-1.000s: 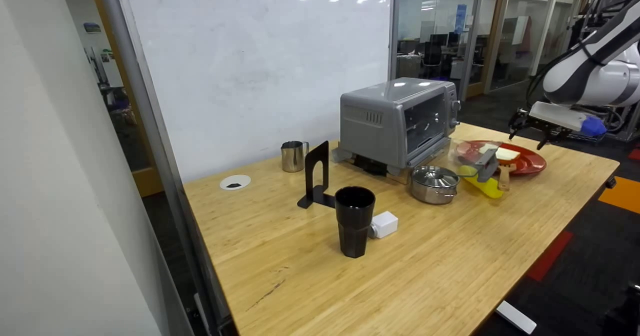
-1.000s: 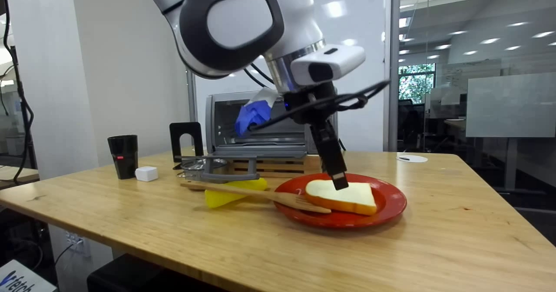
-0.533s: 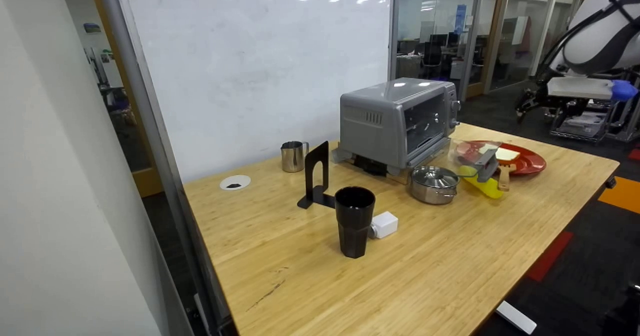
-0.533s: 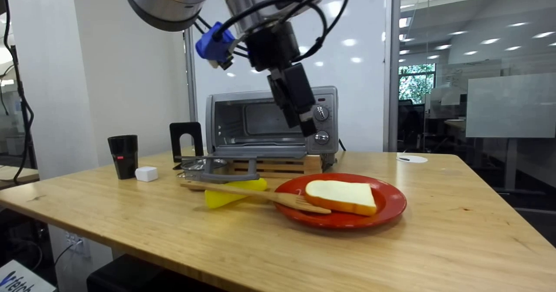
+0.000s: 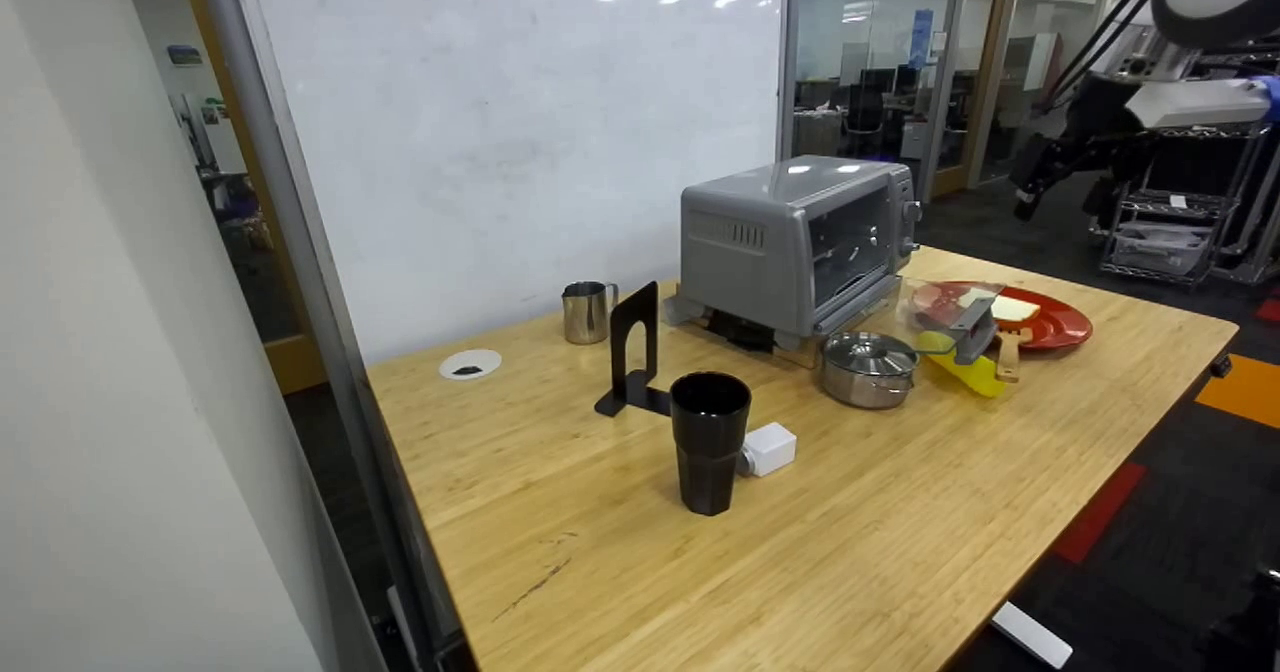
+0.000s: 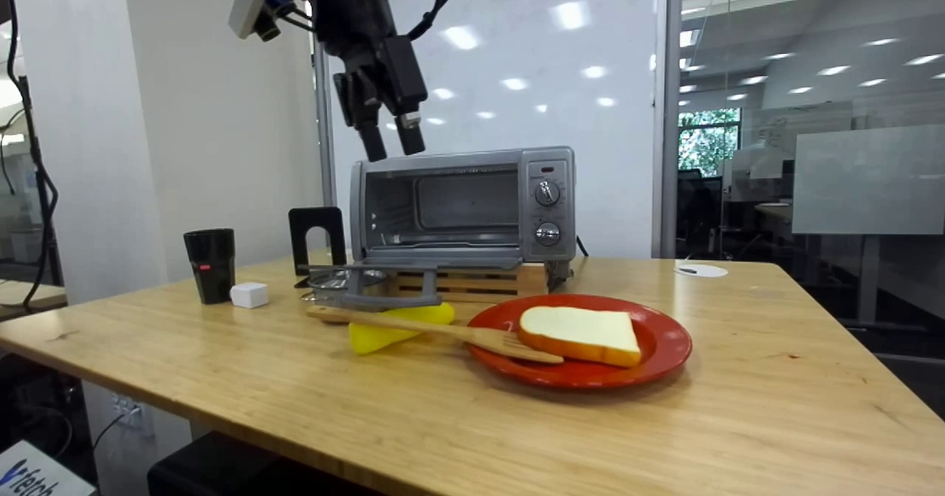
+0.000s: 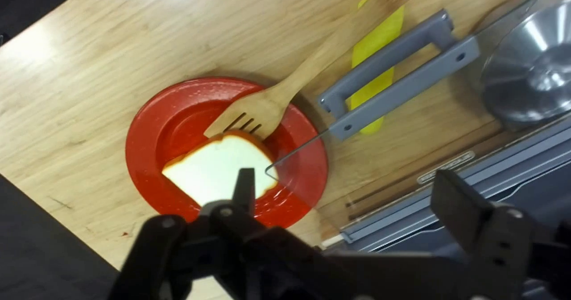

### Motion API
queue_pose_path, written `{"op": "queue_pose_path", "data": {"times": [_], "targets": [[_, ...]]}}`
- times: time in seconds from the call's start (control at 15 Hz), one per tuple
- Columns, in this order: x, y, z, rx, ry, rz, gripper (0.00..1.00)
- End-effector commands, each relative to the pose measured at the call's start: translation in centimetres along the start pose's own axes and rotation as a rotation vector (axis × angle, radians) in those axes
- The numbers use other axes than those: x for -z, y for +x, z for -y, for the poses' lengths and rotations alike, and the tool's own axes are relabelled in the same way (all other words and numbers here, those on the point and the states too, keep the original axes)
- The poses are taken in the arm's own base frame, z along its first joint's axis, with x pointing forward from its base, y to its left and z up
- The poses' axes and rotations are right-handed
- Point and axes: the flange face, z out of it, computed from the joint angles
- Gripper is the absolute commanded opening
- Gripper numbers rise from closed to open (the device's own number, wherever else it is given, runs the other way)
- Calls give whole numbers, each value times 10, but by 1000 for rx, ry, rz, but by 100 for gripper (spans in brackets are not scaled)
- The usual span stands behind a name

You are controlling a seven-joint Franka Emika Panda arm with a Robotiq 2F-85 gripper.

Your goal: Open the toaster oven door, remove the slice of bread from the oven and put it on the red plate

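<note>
The slice of bread [image 6: 579, 330] lies flat on the red plate [image 6: 668, 348]; it also shows in the wrist view [image 7: 214, 170]. The silver-grey toaster oven [image 5: 745, 227] stands at the back. Its door is lowered open, with the grey handle [image 7: 392, 77] and clear glass reaching out over the plate's edge in the wrist view. The oven's inside [image 6: 465, 204] shows no bread. My gripper [image 6: 395, 145] hangs in the air above the height of the oven top, well above the plate. Its fingers [image 7: 245, 188] are wide apart with nothing between them.
A wooden fork [image 6: 421, 326] rests on the plate's rim, tines by the bread, over a yellow object [image 6: 402, 333]. A metal pot [image 5: 868, 372] stands beside the open door. A black cup [image 5: 708, 442], white cube [image 5: 770, 449], black bookend [image 5: 635, 342] and metal pitcher [image 5: 586, 312] stand farther along the table.
My gripper has risen from just above the bread and moved leftward in an exterior view. The bread, plate, fork and oven door have stayed in place.
</note>
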Motion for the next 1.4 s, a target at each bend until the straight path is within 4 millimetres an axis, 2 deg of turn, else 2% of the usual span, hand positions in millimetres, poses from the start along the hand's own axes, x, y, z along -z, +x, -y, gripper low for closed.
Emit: {"op": "queue_pose_path", "data": {"times": [0.0, 0.2, 0.4, 0.53, 0.6, 1.33], "targets": [[26, -26, 16, 188, 15, 69, 100], [39, -41, 25, 336, 5, 145, 100], [42, -55, 33, 459, -35, 231, 100], [38, -61, 37, 438, -90, 227, 100], [42, -50, 33, 422, -45, 217, 100], [42, -51, 33, 420, -50, 218, 100]]}}
